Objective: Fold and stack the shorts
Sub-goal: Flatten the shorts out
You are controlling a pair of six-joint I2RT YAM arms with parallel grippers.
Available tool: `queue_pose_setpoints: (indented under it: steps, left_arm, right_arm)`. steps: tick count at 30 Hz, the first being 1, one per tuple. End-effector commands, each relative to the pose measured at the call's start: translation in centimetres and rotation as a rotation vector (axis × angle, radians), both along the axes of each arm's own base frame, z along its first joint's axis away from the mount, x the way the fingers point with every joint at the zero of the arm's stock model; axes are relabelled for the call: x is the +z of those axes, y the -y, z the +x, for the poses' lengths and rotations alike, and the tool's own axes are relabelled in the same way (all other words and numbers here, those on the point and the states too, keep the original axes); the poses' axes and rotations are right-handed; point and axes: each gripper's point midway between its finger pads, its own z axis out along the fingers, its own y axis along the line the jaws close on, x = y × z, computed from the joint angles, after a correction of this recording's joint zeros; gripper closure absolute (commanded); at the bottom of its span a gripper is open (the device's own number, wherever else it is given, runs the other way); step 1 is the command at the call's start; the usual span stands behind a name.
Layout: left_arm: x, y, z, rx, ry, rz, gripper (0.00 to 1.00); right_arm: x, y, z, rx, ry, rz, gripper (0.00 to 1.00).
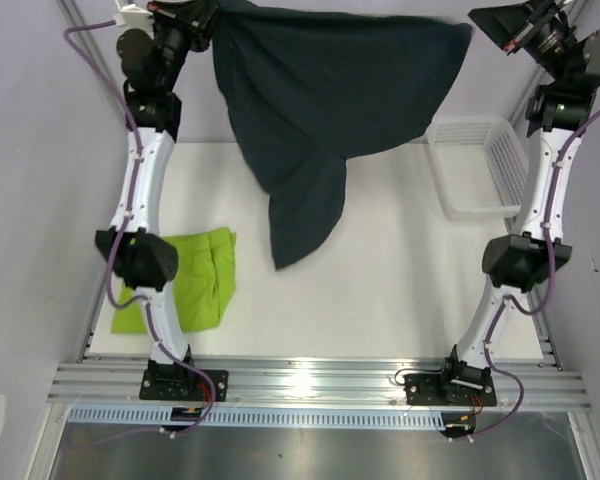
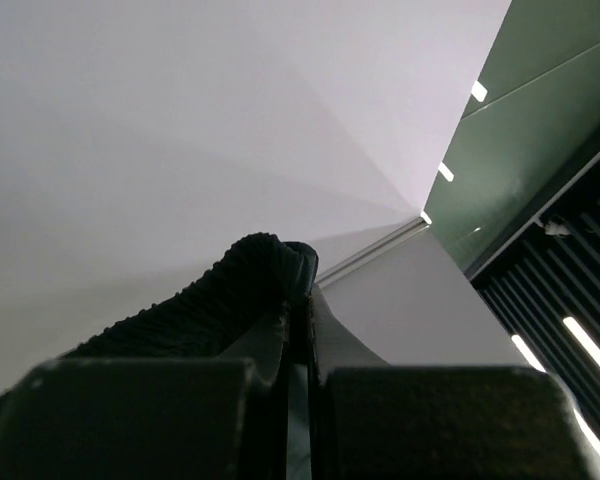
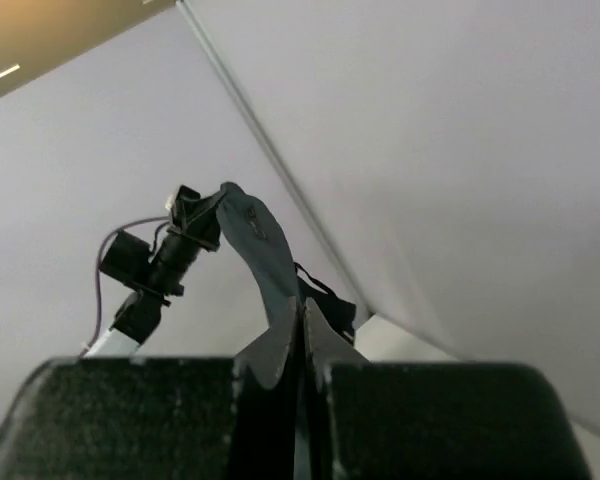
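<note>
The lime green shorts (image 1: 205, 270) lie at 8 o'clock on the table and look already folded. The navy shorts (image 1: 320, 100) hang unfolded at 12 o'clock, with the left gripper (image 2: 300, 285) and right gripper (image 3: 302, 305) each clamped on a top corner. They are yet to be folded and stacked on the green pair.

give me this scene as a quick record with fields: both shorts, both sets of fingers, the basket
dark shorts: held up in the air, stretched between both arms, one leg hanging lowest over the table
left fingers: shut on one top edge of the dark shorts
right fingers: shut on the other top edge
green shorts: folded, lying near left on the table, partly behind the left arm
basket: white mesh, far right of the table
stack: not yet made
</note>
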Motion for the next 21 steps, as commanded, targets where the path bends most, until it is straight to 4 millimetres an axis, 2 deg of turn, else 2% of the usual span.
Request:
queue_pose_setpoints:
  steps: [1,2,3,4,5,6,7,8,9,10,11,12,13,14,15,16,17,18,19,20,21]
  left_arm:
    - [6.8,0.4,-1.6,-0.038,0.208,-0.092,1.0]
    - [5.7,0.6,0.0,-0.044,0.215,-0.108,1.0]
    - [5.8,0.7,-0.2,-0.063,0.233,-0.119,1.0]
    - [4.7,1.0,0.4,-0.078,0.239,-0.119,1.0]
    - [3.6,1.4,0.2,-0.092,0.222,-0.1,1.0]
    - [3.8,1.4,-0.8,-0.085,0.257,-0.082,1.0]
    - [1.2,1.6,0.1,-0.081,0.239,-0.074,1.0]
    - [-0.2,1.7,-0.3,-0.088,0.22,-0.065,1.0]
    - [-0.2,1.6,-1.0,-0.101,0.241,-0.073,1.0]
    - [-3.0,1.8,-0.4,-0.117,0.217,-0.075,1.0]
    - [-3.1,2.1,-1.0,-0.145,0.229,-0.065,1.0]
    - [-3.3,2.4,-1.4,-0.162,0.232,-0.065,1.0]
    - [-4.6,2.6,-1.1,-0.167,0.201,-0.052,1.0]
    - [-5.2,2.9,-0.9,-0.17,0.172,-0.037,1.0]
    - [-4.9,2.9,-1.6,-0.154,0.179,-0.007,1.0]
    - [-6.3,3.1,-1.3,-0.145,0.141,0.009,1.0]
    - [-6.6,3.3,-1.5,-0.14,0.124,0.02,1.0]
    - [-6.1,3.2,-2.3,-0.133,0.137,0.04,1.0]
    - [-7.0,3.5,-2.4,-0.141,0.119,0.052,1.0]
    - [-6.9,3.6,-2.8,-0.147,0.12,0.061,1.0]
    - [-6.5,3.8,-3.7,-0.149,0.123,0.085,1.0]
  right_arm:
    - [6.7,3.7,-3.2,-0.023,0.194,0.136,1.0]
    - [5.5,5.4,-1.4,-0.022,0.166,0.184,1.0]
    - [5.2,6.4,-1.2,-0.015,0.163,0.213,1.0]
    - [4.9,6.8,-1.9,-0.003,0.213,0.198,1.0]
    - [3.2,6.6,-1.3,0.011,0.158,0.182,1.0]
    - [2.5,6.1,-1.4,0.02,0.157,0.152,1.0]
    - [2.0,5.1,-2.0,0.043,0.188,0.116,1.0]
    - [0.7,4.5,-2.2,0.07,0.152,0.099,1.0]
    - [0.3,3.8,-3.2,0.093,0.196,0.069,1.0]
    - [-0.1,3.3,-3.7,0.112,0.193,0.061,1.0]
    - [-0.1,2.6,-4.9,0.147,0.172,0.07,1.0]
    - [-1.7,2.5,-4.4,0.162,0.125,0.088,1.0]
    - [-2.5,2.0,-4.5,0.177,0.099,0.088,1.0]
    - [-3.7,0.1,-4.7,0.22,0.054,0.064,1.0]
    - [-5.7,-1.0,-4.4,0.199,0.001,0.044,1.0]
    - [-7.0,-2.1,-4.2,0.186,-0.038,0.027,1.0]
    - [-8.0,-4.2,-3.9,0.167,-0.066,0.016,1.0]
    - [-10.4,-4.9,-3.7,0.062,-0.107,-0.085,1.0]
    - [-12.3,-5.4,-2.5,-0.033,-0.147,-0.109,1.0]
    - [-13.7,-8.2,-3.1,-0.014,-0.159,-0.155,1.0]
    - [-15.8,-9.6,-3.2,-0.014,-0.207,-0.193,0.96]
